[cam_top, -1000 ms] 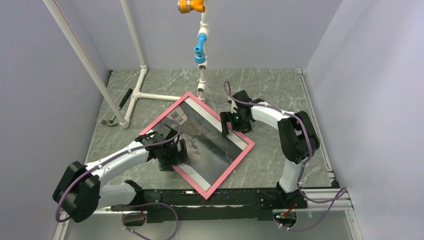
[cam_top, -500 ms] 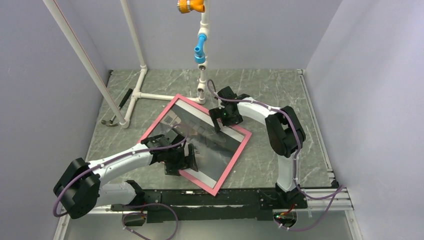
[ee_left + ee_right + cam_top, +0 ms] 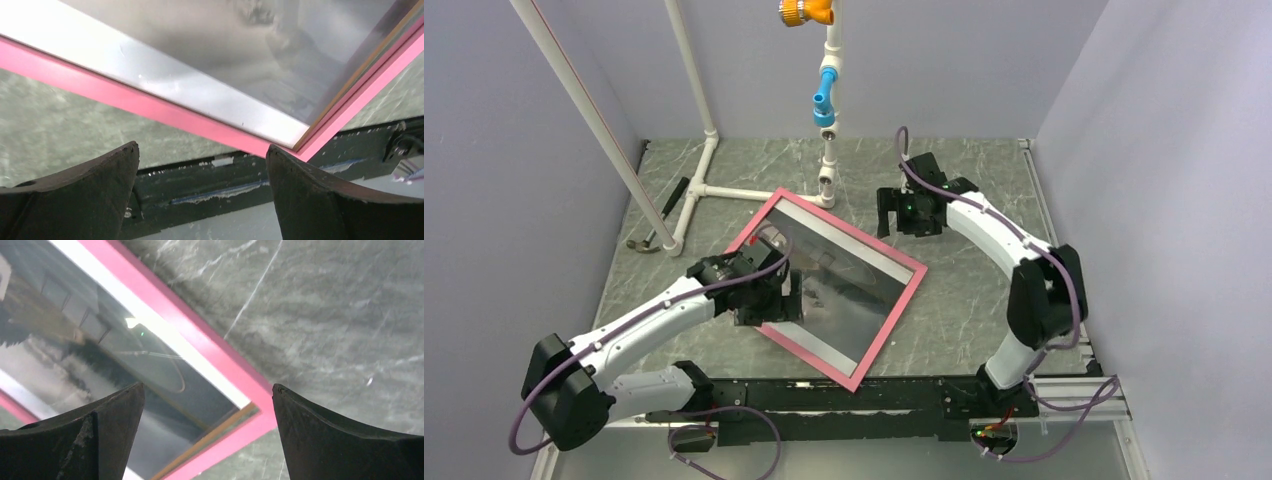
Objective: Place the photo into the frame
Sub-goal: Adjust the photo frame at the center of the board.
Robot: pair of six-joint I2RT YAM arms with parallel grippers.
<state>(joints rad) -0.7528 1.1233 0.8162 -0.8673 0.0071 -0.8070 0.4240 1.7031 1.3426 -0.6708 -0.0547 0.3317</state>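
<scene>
The pink frame (image 3: pixel 894 320) lies flat and skewed on the marble table. The photo (image 3: pixel 854 290) rests inside it, glossy, white margin showing. My left gripper (image 3: pixel 769 295) hovers open over the frame's near-left edge. The left wrist view shows its fingers (image 3: pixel 90 185) apart and empty, with the frame's pink edge (image 3: pixel 150 105) and the photo (image 3: pixel 200 40) beyond. My right gripper (image 3: pixel 904 212) hangs open, off the frame, right of its far corner. In the right wrist view, a frame corner (image 3: pixel 260 422) and the photo (image 3: pixel 100 340) lie below. A thin tan strip runs between photo and pink edge.
A white pipe stand (image 3: pixel 699 190) reaches along the back left, with a hammer (image 3: pixel 659 215) beside it. A vertical pipe with a blue fitting (image 3: pixel 824 100) stands just behind the frame's far corner. A black rail (image 3: pixel 874 395) runs along the near edge.
The frame turned counterclockwise and shifted left, then stayed put. My right gripper lifted off its far edge and drew back to the right. My left gripper opened wider and moved up.
</scene>
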